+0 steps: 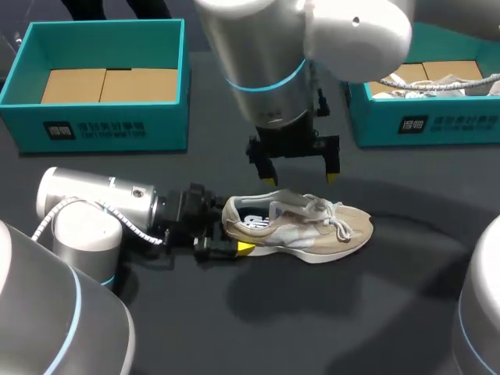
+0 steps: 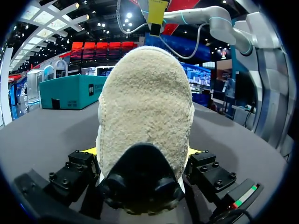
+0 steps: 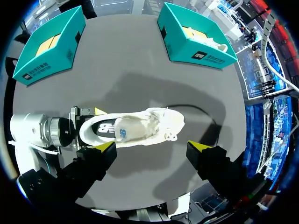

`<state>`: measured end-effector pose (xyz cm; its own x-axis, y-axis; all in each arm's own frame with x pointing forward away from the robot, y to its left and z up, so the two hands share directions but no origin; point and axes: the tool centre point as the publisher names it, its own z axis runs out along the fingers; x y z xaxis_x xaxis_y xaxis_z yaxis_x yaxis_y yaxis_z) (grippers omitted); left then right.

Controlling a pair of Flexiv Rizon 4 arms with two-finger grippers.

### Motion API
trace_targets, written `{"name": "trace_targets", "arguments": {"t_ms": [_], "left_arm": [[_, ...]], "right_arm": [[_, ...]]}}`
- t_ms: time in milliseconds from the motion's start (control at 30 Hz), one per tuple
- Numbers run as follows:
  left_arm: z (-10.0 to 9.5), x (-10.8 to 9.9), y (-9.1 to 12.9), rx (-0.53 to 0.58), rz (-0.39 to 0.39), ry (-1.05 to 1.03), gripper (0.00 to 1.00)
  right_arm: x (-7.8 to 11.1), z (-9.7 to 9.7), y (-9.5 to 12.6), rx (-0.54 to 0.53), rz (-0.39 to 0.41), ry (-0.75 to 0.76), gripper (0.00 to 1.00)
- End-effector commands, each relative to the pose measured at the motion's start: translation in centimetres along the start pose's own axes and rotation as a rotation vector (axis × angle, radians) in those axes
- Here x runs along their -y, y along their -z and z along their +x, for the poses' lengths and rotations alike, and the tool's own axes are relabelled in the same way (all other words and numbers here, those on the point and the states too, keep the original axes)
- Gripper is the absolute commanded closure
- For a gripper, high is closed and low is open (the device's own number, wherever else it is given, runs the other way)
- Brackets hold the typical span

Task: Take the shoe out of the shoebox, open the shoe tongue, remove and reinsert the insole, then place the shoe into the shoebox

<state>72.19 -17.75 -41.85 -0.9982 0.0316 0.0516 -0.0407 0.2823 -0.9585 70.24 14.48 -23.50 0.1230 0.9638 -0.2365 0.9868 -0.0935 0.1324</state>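
Currently my left jaws are clamping the shoe [image 1: 301, 226] by its heel, as far as I can tell, steadying it on the counter [image 1: 375, 312]; my right jaws are hovering apart above, needing to descend and lift the tongue [image 1: 297, 205].

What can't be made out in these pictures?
Left wrist view: the shoe's heel fills it, hiding the laces and toe.
Head view: the right arm covers part of the right shoebox, so its contents are unclear.
Right wrist view: the insole is too small to judge how it sits.
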Motion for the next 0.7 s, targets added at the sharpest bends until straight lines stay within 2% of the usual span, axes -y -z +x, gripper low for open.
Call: {"name": "trace_targets", "arguments": {"t_ms": [33,233,400,700], "left_arm": [[0.1,-0.4,-0.2,0.004,0.0,0.0,1.0],[0.1,-0.4,-0.2,0.004,0.0,0.0,1.0],[0.1,-0.4,-0.2,0.004,0.0,0.0,1.0],[0.1,-0.4,-0.2,0.004,0.0,0.0,1.0]], "right_arm": [[0.8,3.1,-1.4,0.065,0.004,-0.042,0.0],[1.3,3.9,-2.7,0.084,0.018,-0.065,0.0],[1.8,4.3,-4.1,0.059,0.023,-0.095,0.0],[2.1,5.3,-5.9,0.142,0.017,-0.104,0.0]]}}
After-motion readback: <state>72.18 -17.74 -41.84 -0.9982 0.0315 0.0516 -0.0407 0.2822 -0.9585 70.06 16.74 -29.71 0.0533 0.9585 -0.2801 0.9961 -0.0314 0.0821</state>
